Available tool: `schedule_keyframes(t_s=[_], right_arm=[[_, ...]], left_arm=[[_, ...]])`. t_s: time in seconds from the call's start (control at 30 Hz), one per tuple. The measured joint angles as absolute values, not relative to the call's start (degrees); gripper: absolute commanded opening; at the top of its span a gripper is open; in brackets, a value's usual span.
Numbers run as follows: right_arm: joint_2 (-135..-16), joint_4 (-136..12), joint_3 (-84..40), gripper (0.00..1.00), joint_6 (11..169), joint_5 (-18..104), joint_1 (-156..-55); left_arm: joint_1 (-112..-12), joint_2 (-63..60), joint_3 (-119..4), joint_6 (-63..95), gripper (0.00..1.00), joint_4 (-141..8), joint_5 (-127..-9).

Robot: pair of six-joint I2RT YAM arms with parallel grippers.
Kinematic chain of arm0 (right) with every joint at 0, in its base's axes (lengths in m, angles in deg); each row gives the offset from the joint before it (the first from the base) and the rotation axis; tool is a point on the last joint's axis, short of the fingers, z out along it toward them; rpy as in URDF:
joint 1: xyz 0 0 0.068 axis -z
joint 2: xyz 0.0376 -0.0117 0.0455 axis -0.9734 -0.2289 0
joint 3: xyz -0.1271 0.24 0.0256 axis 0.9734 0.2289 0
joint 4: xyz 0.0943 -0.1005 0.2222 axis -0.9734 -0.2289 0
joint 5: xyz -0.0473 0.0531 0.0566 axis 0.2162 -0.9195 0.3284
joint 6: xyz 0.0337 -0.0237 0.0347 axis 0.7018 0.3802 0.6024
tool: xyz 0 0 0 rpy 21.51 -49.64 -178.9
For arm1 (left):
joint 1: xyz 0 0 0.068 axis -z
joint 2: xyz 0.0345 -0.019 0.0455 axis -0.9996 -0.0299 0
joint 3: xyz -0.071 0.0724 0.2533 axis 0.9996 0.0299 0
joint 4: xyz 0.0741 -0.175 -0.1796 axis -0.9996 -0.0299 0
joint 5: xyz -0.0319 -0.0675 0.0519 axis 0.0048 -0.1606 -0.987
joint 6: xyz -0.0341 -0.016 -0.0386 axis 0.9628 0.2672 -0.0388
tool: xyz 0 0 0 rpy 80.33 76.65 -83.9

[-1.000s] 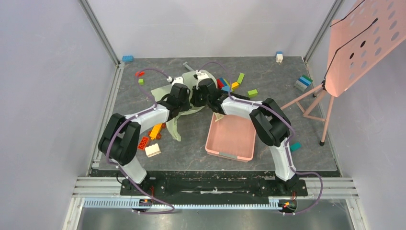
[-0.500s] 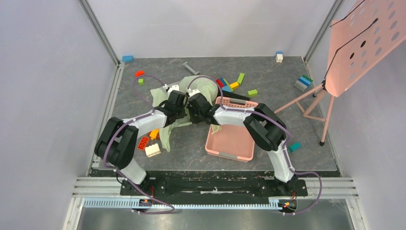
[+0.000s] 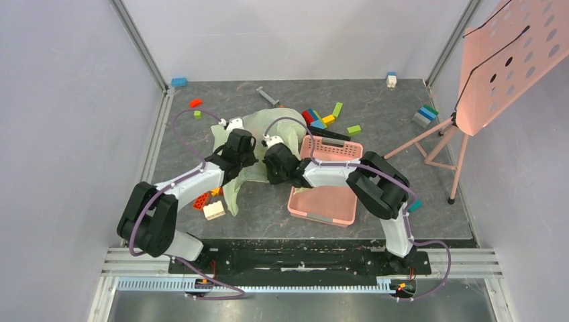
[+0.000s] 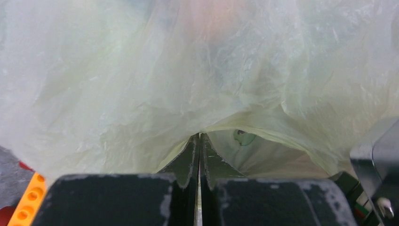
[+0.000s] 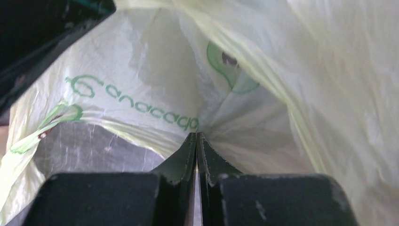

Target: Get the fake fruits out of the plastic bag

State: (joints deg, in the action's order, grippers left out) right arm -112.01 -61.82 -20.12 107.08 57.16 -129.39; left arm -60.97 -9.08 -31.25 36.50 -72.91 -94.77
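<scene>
1. Right, the left gripper (image 4: 198, 139) first. Its jaws are pressed flat together with a fold of the plastic bag (image 4: 141, 70) pinched at their tips.
2. The right gripper (image 5: 196, 136) is clenched the same way, nipping another fold of film just below the green lettering (image 5: 136, 106) printed on the bag.
3. In both wrist views the pale green film fills almost everything. I can see through the bag mouth to crinkled inner wall, but I cannot make out any of the fake fruits, so I cannot tell what is inside.
4. From above, the two wrists sit close together left of centre. The bag (image 3: 258, 127) is spread on the table (image 3: 268, 208) behind and between them, and one strip trails toward the near edge.
5. The pink basket (image 3: 323, 194) lies just right of the bag. Its perforated far wall is in view and the right forearm crosses over it. I see only pink floor in the part that shows.
6. An orange block (image 4: 28, 207) lies beside the left fingers, and more toy blocks (image 3: 322, 119) are scattered beyond the basket.
7. Compared with a second ago, both wrists have drawn back toward the bases and slightly left, still side by side.
8. The bag was bunched under them then, and more of its film now shows behind them.
9. The basket's far wall was hidden by the right arm and is now uncovered. The basket itself appears not to have shifted.
</scene>
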Motion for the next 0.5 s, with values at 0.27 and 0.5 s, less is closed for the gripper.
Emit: schedule_keyframes(t_s=[0.27,0.5], right_arm=[[-107.8,-57.3,-12.6,0.04,111.4,55.8,-130.7],[-107.5,-56.9,-11.9,0.04,112.6,55.4,-130.7]], left_arm=[[-61.0,-11.0,-30.4,38.0,0.02,-69.6,-91.0],[-61.2,-11.4,-30.1,39.1,0.02,-67.6,-85.5]])
